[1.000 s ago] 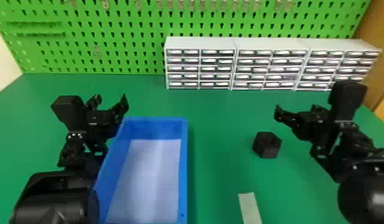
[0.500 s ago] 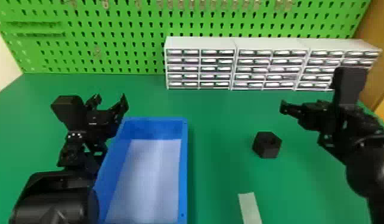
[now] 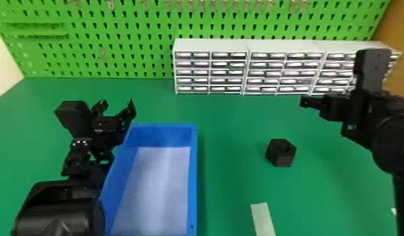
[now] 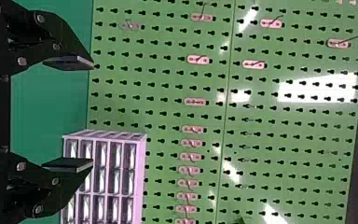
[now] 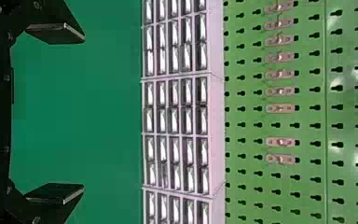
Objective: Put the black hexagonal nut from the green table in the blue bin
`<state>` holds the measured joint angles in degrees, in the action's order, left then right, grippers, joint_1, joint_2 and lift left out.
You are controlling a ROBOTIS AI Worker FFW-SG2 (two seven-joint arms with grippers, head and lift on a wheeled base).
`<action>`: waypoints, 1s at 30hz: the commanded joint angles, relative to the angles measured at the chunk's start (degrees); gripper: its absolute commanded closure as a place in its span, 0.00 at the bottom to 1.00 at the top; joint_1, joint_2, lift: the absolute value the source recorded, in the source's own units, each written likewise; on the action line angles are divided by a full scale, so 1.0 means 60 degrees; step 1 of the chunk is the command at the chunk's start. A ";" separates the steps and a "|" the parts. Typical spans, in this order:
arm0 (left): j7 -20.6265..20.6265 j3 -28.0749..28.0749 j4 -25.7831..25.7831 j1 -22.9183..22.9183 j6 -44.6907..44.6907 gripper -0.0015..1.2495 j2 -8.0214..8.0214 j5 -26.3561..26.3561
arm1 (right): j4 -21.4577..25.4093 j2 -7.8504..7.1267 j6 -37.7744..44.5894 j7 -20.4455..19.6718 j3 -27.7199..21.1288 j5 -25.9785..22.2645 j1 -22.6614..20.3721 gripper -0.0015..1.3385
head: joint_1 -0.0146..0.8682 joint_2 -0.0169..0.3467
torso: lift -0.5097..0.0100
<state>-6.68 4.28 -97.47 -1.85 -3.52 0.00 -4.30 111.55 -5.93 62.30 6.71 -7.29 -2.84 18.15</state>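
The black hexagonal nut (image 3: 280, 152) lies on the green table (image 3: 232, 125), right of the blue bin (image 3: 193, 175), and nothing touches it. My right gripper (image 3: 308, 102) is above the table, farther back and to the right of the nut. In the right wrist view, that gripper (image 5: 83, 112) is open, its fingers wide apart with nothing between them. Parked by the bin's left back corner is my left gripper (image 3: 116, 108); the left wrist view has the same gripper (image 4: 93, 113) open and holding nothing.
White drawer units (image 3: 210, 45) stand along the back of the table before a green pegboard (image 3: 116, 53). A pale strip (image 3: 263, 219) lies on the table near the front, between the bin and the right arm.
My right arm has risen in the head view and drawn slightly rightward and back, its wrist turning. The left arm, the nut and the bin have kept their places.
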 commanded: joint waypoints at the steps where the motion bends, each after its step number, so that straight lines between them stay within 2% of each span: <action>1: 0.0000 -0.0025 0.0000 -0.0029 0.0000 0.41 0.0025 0.0000 | -0.0340 -0.0008 0.0647 0.0010 -0.0001 0.0063 0.0476 0.13 | 0.79 0.19 | 0.79; 6: 0.0000 -0.0010 0.0000 -0.0029 0.0015 0.41 0.0025 0.0000 | -0.1013 -0.0140 0.1013 0.0010 0.0058 -0.0216 0.0989 0.13 | 0.79 0.19 | 0.79; 11: 0.0000 -0.0025 0.0000 -0.0029 0.0015 0.41 0.0025 0.0014 | -0.1716 -0.0521 0.1409 0.0010 0.0409 -0.0802 0.1501 0.13 | 0.79 0.19 | 0.79; 14: 0.0000 -0.0039 0.0000 -0.0029 0.0015 0.41 0.0025 0.0014 | -0.2097 -0.0638 0.1409 0.0010 0.0556 -0.1036 0.1692 0.13 | 0.79 0.19 | 0.79; 20: 0.0000 -0.0025 0.0000 -0.0029 0.0029 0.41 0.0025 0.0014 | -0.2771 -0.0580 0.1409 0.0010 0.0673 -0.1285 0.1941 0.13 | 0.79 0.19 | 0.79; 30: 0.0044 -0.0083 0.0000 -0.0029 0.0029 0.41 0.0025 0.0014 | -0.4016 -0.0770 0.1247 0.0010 0.1420 -0.1886 0.2380 0.13 | 0.79 0.19 | 0.79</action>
<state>-6.51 3.90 -97.47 -2.02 -3.34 0.00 -4.22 90.26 -10.20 70.52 6.77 -0.38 -12.80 31.48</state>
